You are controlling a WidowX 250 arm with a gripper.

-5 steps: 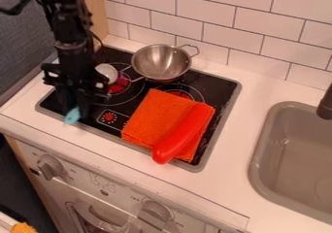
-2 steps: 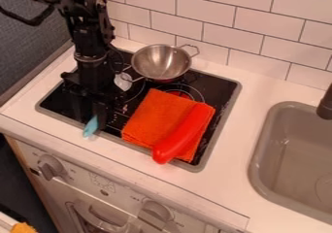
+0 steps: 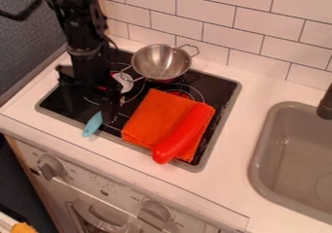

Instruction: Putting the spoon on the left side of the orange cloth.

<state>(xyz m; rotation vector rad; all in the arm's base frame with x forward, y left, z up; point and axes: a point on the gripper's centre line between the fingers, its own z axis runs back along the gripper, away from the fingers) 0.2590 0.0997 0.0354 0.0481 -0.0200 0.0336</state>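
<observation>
The black gripper (image 3: 102, 100) hangs low over the left part of the stove, covering the middle of the spoon. Below it, the spoon's light blue handle (image 3: 92, 124) points toward the stove's front edge. Its pale bowl (image 3: 123, 82) shows behind and to the right of the gripper. The orange cloth (image 3: 148, 114) lies to the right of both, on the front right part of the stove. Whether the spoon touches the stove top is hard to see.
A red elongated object (image 3: 180, 136) lies across the cloth. Behind the cloth stands a metal pot (image 3: 160, 62) on the black stove (image 3: 222, 92). The grey sink (image 3: 291, 149) is set in the counter at the right, and a tiled wall rises behind.
The spoon and gripper shifted right, toward the cloth, between the two earlier frames. Since the later one, the gripper has moved slightly left, while the spoon has changed little.
</observation>
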